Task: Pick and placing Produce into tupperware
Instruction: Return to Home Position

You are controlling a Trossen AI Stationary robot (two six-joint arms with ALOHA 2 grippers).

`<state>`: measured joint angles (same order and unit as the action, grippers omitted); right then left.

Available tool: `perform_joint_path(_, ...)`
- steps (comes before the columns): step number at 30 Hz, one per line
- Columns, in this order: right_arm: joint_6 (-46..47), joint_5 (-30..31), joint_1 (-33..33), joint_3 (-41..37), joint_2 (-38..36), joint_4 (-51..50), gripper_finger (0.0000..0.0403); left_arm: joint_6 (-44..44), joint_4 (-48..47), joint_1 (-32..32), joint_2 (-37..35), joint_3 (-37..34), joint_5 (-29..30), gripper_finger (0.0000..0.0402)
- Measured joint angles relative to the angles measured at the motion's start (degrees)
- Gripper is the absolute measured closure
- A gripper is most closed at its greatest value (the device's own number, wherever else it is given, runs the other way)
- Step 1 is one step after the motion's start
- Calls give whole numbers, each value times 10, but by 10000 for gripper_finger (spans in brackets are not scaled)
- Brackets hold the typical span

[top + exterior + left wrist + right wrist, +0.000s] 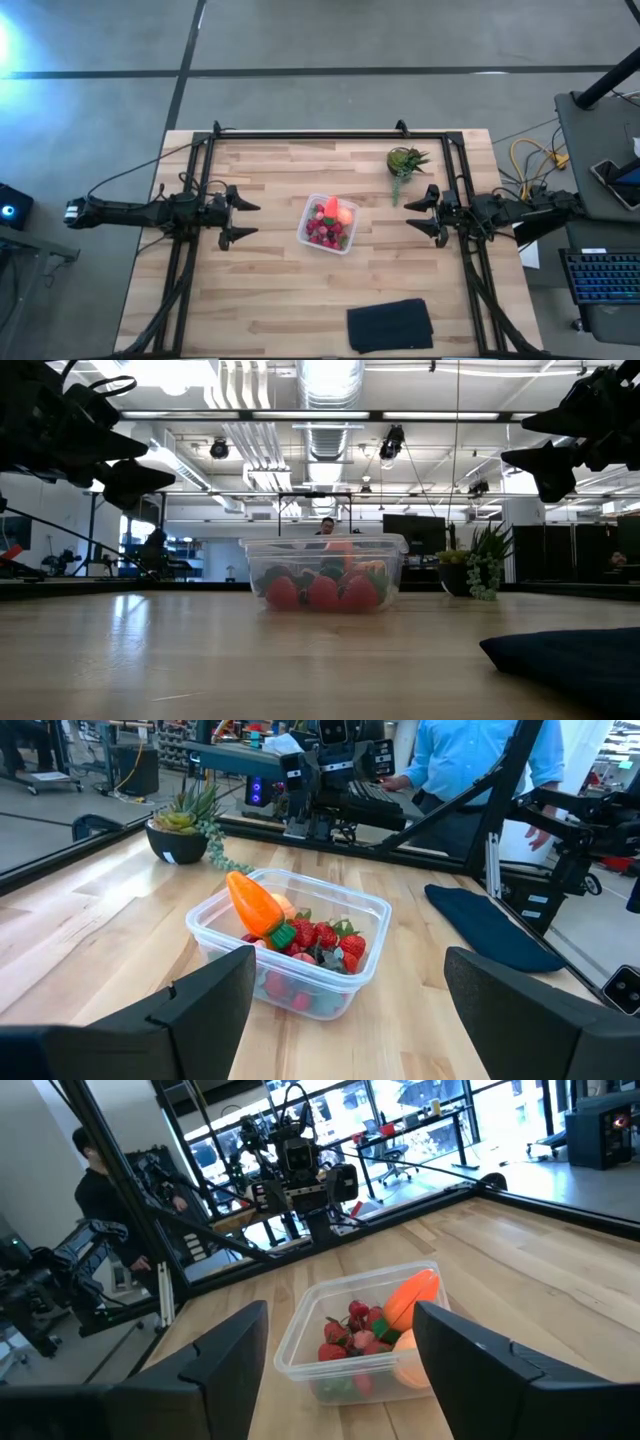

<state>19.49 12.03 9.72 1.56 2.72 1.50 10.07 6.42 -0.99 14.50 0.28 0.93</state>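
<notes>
Plainly, left end effector and right end effector gape empty flanking the tupperware, Produce apparently inside.

Overhead: I read even, soft light across the bench, and the shadows on it are faint. A white-blue glare patch burns on the floor at the left edge.

Low view: the ceiling lights blow out and backlight the scene. The left end effector and right end effector go near-black against them, and the bench top carries a pale sheen.

Right wrist view: bright windows wash out the background.
</notes>
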Motion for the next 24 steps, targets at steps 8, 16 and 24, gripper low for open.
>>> perform_joint_path(8,0,0,0,0,0,0,161,0,0,0,0,0,0,91)
perform_joint_path(16,0,0,0,0,0,0,161,0,0,0,0,0,0,91)
perform_joint_path(24,0,0,0,0,0,0,159,0,0,0,0,0,0,91)
